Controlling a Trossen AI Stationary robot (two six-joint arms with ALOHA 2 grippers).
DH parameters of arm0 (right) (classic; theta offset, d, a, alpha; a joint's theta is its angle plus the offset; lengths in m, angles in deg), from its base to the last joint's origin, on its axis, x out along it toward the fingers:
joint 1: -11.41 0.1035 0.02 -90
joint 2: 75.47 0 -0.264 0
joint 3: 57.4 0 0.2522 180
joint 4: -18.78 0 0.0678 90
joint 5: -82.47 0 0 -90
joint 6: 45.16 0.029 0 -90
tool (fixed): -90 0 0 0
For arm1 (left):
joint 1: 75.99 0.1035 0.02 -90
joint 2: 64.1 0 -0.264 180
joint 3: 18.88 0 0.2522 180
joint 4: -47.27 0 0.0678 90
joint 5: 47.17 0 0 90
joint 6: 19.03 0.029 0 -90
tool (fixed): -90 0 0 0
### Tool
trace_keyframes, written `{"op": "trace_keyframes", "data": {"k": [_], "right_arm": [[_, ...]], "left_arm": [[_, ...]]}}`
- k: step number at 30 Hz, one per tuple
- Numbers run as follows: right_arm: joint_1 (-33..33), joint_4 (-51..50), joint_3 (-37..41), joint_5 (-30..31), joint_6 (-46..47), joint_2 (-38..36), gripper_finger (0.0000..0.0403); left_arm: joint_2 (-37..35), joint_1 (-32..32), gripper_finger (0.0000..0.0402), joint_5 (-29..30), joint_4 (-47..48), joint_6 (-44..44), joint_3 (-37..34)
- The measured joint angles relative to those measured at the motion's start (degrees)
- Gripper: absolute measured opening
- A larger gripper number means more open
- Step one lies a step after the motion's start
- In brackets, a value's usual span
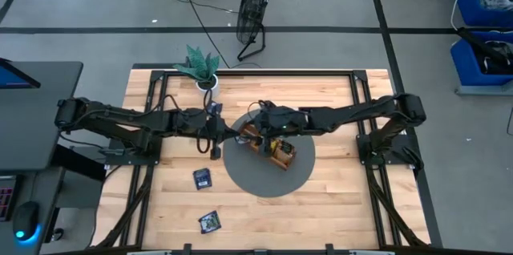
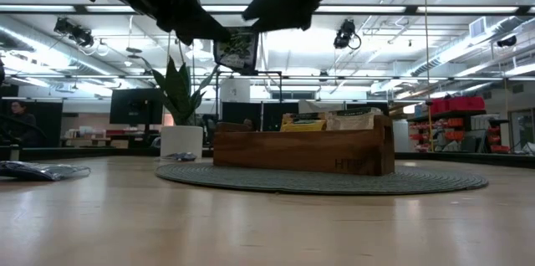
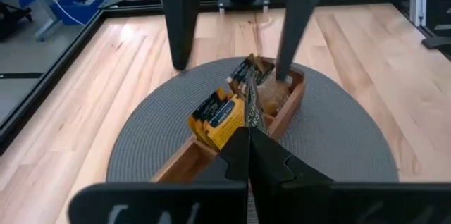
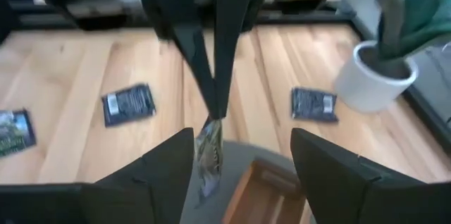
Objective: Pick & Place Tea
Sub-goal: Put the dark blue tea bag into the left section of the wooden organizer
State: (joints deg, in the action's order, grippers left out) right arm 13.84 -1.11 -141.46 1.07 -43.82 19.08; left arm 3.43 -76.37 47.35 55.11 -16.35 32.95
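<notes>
1. At the table's 7 o'clock we see two flat foil sachets lying loose on the pale wood, a dark blue sachet [image 1: 202, 178] and, nearer the edge, a green-printed sachet [image 1: 210, 221]; we judge they wait their turn to be picked

2. At 11 o'clock a potted plant [image 1: 202, 69] with stiff pointed leaves stands in a white pot, and a third dark sachet [image 4: 314, 103] lies flat beside it

3. The left gripper [image 3: 248, 134] hangs over the mat's 9 o'clock rim, fingers pressed together on the top edge of a thin crinkly tea sachet [image 2: 236, 48], which dangles on edge; we think it is held so to slip upright into a slot

4. The round grey woven mat [image 1: 240, 176] sits at the table's centre, and on it the long wooden tray [image 2: 301, 149] with smooth brown walls and dividers; yellow and beige sachets stand upright in its compartments

5. The right gripper [image 4: 239, 155] hovers above the tray from 3 o'clock, its fingers wide apart and empty, facing the hanging sachet; we judge it is placed to take or steady it
</notes>
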Motion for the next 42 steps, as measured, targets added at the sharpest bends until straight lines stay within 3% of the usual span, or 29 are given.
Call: {"op": "trace_keyframes", "data": {"k": [15,21,27,34,42], "right_arm": [[-0.98,-2.09,-2.51,-1.04,0.13,3.61,0.0234],[-1.00,-2.06,-2.51,-4.00,0.25,3.60,0.0161],[-1.00,-2.17,-2.51,-4.11,-0.89,3.58,0.0019],[-0.98,-2.69,-2.56,-1.37,-0.30,3.38,0.0004],[-1.02,-5.91,-2.52,-0.10,1.42,2.97,0.0002]], "left_arm": [[0.00,-0.11,0.0002,0.09,1.18,1.90,0.00],[0.00,-0.11,0.0002,0.09,0.34,2.77,0.00],[0.00,-0.09,0.0002,0.15,-0.51,2.59,0.00],[-0.01,-0.04,0.0014,0.37,-1.02,0.76,-0.02],[-0.46,0.59,0.0089,-0.04,1.17,-0.08,-0.02]]}}
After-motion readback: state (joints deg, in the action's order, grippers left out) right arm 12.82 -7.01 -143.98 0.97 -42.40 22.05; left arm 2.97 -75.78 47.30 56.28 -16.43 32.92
